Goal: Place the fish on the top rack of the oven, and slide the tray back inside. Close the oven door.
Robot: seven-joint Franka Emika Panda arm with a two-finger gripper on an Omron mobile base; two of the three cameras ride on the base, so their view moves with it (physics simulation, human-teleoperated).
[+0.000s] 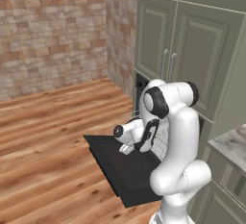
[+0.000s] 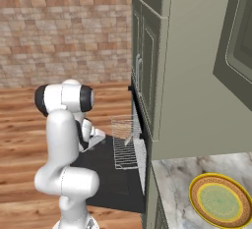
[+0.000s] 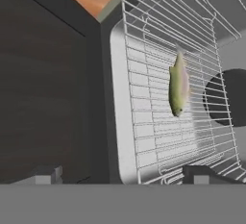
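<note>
My claw (image 3: 122, 175) is spread and empty; the fish (image 3: 178, 85) already lies on the rack (image 3: 144, 122), a light stiff wire grid I'd push at its front bar, at 9 o'clock

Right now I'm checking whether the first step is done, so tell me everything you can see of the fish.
The fish is small, slender and flat, pale grey-green with a yellowish tint along its body. In the hand view it lies on the silver wire bars of the top rack, lengthwise across the thin wires. The rack is pulled partway out over the open oven door. Nothing else touches the fish; the open gripper is apart from it and holds nothing.
</note>
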